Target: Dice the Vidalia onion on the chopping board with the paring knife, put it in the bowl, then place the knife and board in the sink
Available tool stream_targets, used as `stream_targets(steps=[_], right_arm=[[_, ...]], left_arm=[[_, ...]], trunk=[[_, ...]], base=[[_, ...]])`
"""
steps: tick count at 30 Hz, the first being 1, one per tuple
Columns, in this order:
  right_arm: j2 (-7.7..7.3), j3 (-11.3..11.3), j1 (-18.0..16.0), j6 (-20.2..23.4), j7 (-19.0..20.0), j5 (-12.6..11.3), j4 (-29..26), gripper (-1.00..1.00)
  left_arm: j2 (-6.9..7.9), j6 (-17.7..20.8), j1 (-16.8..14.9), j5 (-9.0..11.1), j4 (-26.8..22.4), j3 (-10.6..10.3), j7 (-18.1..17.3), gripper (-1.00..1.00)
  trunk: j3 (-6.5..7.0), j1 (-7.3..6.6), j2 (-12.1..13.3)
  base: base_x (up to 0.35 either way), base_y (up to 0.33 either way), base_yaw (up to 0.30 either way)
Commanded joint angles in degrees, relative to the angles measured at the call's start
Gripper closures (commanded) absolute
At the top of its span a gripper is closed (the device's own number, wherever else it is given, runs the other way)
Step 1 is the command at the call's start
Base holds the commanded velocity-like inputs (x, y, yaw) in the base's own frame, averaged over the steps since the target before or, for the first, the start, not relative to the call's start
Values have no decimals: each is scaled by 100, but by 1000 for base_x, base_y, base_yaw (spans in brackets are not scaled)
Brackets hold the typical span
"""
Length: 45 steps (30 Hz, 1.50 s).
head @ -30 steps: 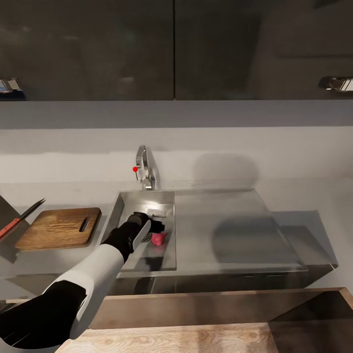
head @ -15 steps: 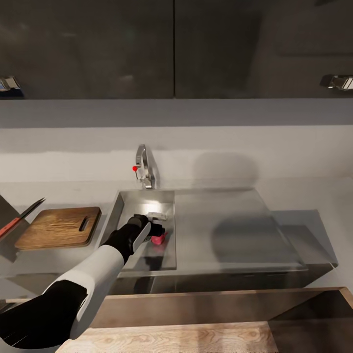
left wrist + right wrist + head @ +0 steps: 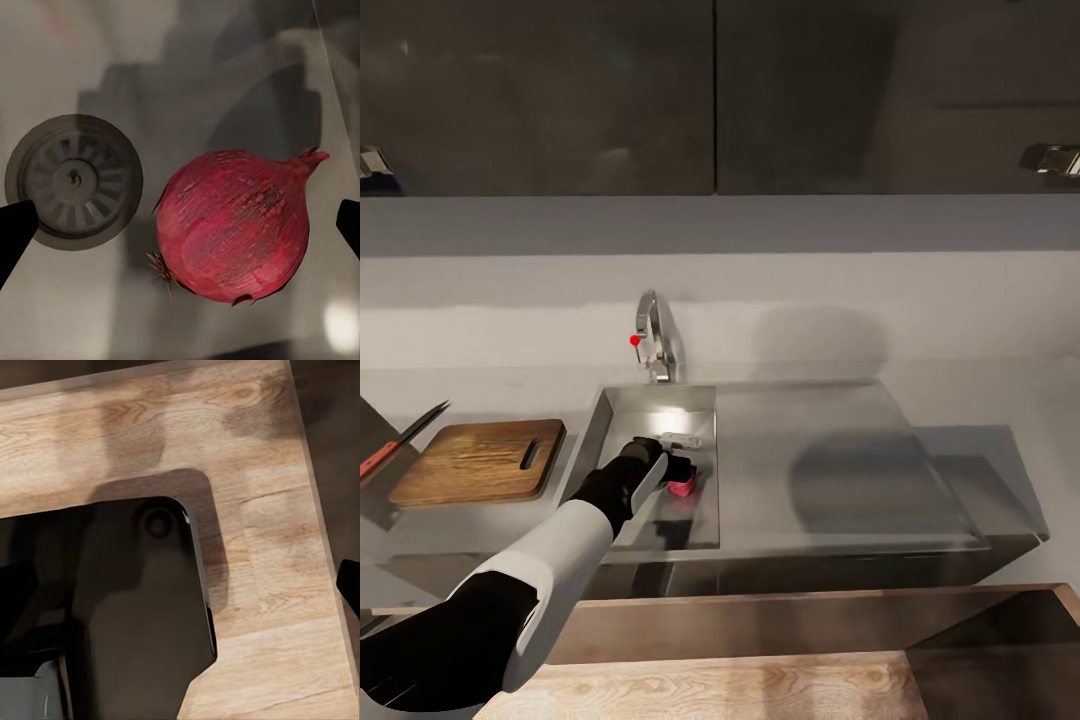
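left wrist | vidalia onion (image 3: 236, 225) on its side | tip away from drain (image 3: 73, 180)

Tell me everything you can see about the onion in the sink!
The Vidalia onion is a small pink-red bulb with streaky, papery skin, a pointed tip and a tuft of roots. It is whole and lies on its side on the steel floor of the sink, beside the round drain. The left gripper is open above it.

Sink (image 3: 660, 420) seen from above and in front by head view. Onion (image 3: 236, 225) and drain (image 3: 73, 180) viewed close, straight down, between left claw (image 3: 180, 225) tips; both shared with head view. Wood floor (image 3: 270, 547) faced by right wrist view.
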Motion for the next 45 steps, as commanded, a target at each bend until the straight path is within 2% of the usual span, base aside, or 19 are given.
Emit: stream_targets(steps=[1,21,28,45], right_arm=[[-3,-9,6,-3,20,-29,-11,-100],[5,-32,6,6,-28,-31,-8,-100],[50,-18,2,6,-32,-37,-8,-100],[73,7,8,7,-32,-38,-2,-100]], left_arm=[[3,22,-5,63,-5,-38,49,-100],[3,23,-5,63,4,-38,-65,-100],[4,23,-5,66,10,-38,-65,-100],[3,23,2,69,11,-38,-74,-100]], trunk=[[-10,3,-11],[-10,3,-11],[-14,3,-11],[-157,3,-11]], base=[[0,0,0],[0,0,0],[0,0,0],[54,-34,0]])
